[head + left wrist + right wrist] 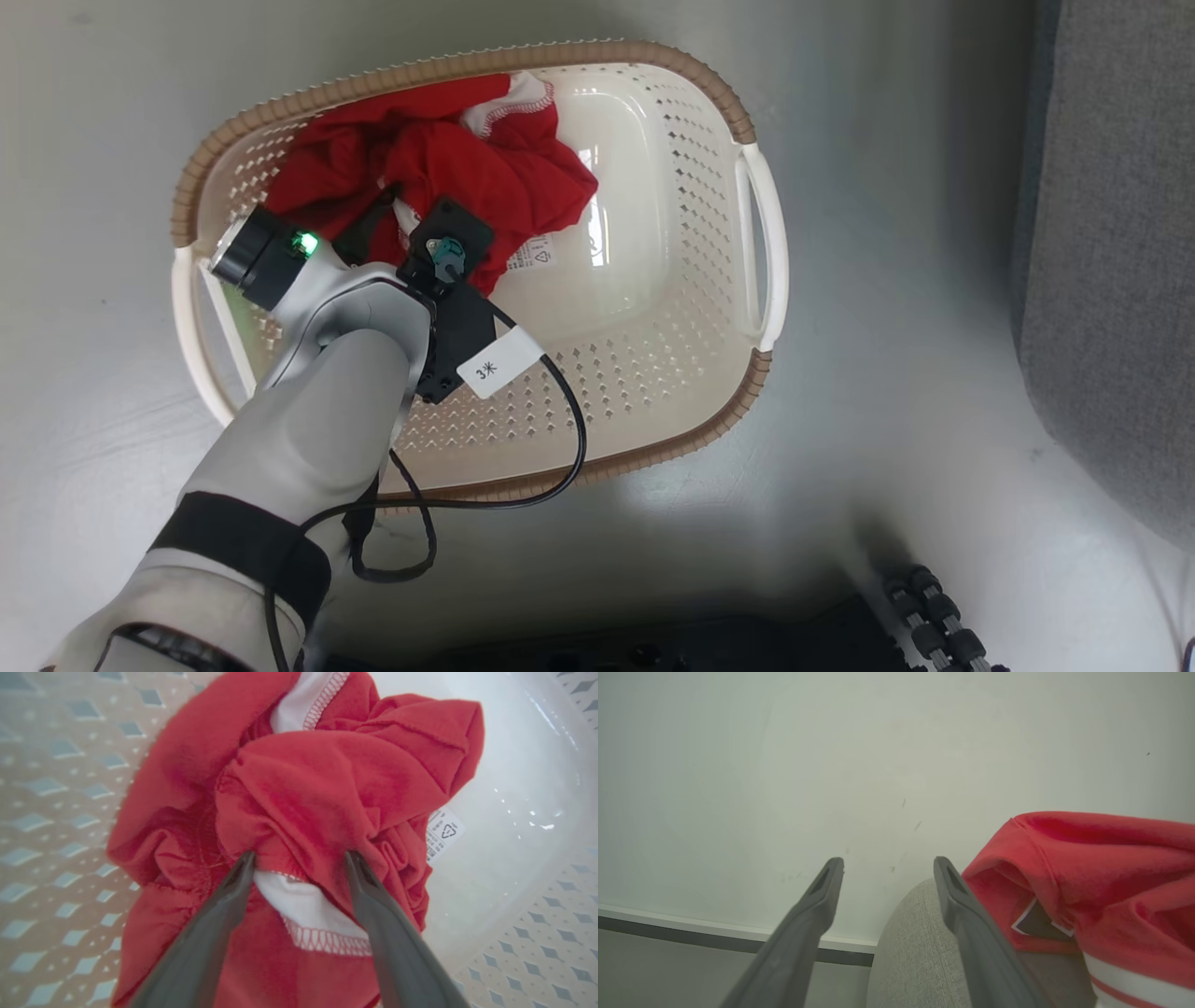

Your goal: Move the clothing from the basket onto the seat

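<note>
The basket (709,103) stands on the pale floor. A crumpled heap of red clothing (485,168) with white trim lies in its far left part. My left arm (345,355) reaches down into it from the near left. In the left wrist view, my left gripper (301,858) is open, its fingertips (243,868) pressed into the clothing (308,784) with a red fold and a white hem between them. My right gripper (887,868) is open and empty, facing a pale wall. Beside it, another red garment (1101,868) with white stripes lies on the grey seat (915,952).
The seat's grey side (1111,233) runs down the right edge of the head view, apart from the basket. A black cable (560,439) hangs from my left wrist over the basket's near rim. Dark robot parts (747,644) sit along the bottom edge.
</note>
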